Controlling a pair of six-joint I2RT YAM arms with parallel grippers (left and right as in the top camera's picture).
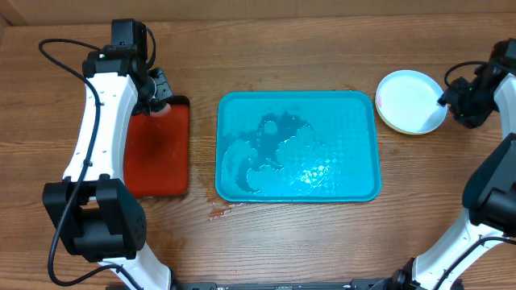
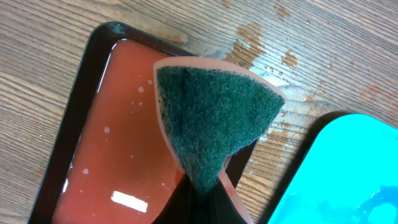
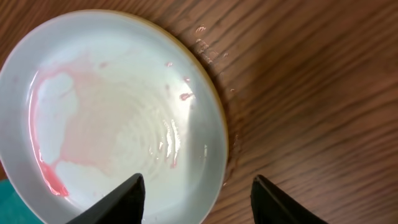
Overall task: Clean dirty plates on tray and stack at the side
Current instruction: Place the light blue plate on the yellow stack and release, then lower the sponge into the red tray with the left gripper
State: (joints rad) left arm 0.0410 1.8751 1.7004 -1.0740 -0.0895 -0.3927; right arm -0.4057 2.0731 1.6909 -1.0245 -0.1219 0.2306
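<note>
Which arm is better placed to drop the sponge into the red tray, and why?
Left: the left fingers pinch the sponge over the red tray; the right fingers stand open above the plates, well away.

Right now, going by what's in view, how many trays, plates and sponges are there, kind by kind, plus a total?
Trays: 2, the turquoise tray and the red tray
Plates: 2 showing, stacked: a pale top plate on a yellow-green-rimmed plate; any others beneath are hidden
Sponges: 1, the sponge
Total: 5
</note>
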